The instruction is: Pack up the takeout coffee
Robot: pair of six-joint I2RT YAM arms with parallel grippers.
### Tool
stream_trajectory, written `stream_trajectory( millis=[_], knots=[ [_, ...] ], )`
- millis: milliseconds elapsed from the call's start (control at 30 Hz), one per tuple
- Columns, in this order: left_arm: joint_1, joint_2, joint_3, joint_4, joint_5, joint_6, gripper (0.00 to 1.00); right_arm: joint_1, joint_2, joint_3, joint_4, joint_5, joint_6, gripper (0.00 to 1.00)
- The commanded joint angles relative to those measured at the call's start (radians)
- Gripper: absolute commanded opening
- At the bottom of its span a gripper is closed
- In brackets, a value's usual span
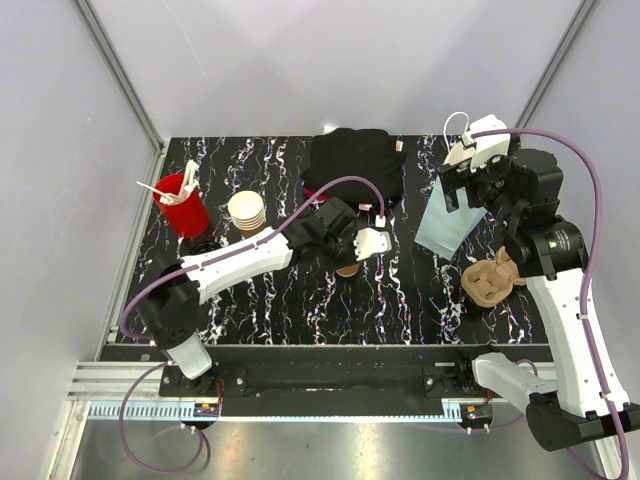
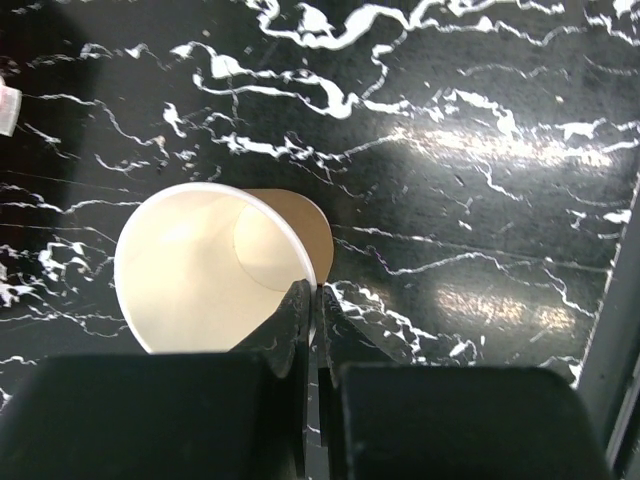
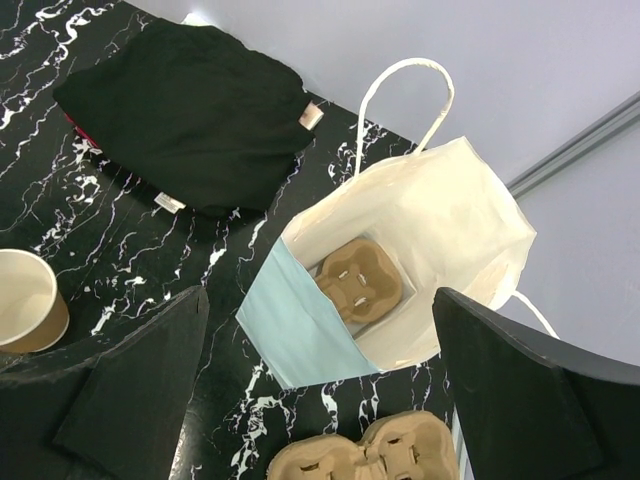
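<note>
The takeout coffee cup [image 2: 200, 270] is a tan paper cup with a cream inside, standing open with no lid on it. My left gripper [image 2: 315, 290] is shut on its rim, one finger inside and one outside. In the top view the cup [image 1: 347, 268] sits mid-table under the left gripper [image 1: 352, 250]. It also shows at the left edge of the right wrist view [image 3: 25, 300]. My right gripper [image 3: 320, 380] is open and empty, held above the white and light-blue paper bag [image 3: 440, 230]. A brown cup carrier [image 3: 358, 280] lies inside the bag.
A second cup carrier [image 1: 492, 278] lies on the table in front of the bag [image 1: 445, 220]. A black folded item [image 1: 350, 165] lies at the back. A stack of tan cups [image 1: 247, 212] and a red cup of straws [image 1: 182, 205] stand at the left.
</note>
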Motion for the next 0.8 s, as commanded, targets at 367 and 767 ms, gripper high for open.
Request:
stream_trajectory(
  millis=[367,767],
  knots=[
    [-0.011,0.025,-0.023,0.151,-0.073,-0.023,0.0,-0.006,-0.025,-0.019,0.058,-0.039,0.016,1.0],
    [-0.028,0.045,-0.026,0.151,-0.087,-0.023,0.02,-0.006,-0.022,-0.025,0.065,-0.04,0.015,1.0]
  ],
)
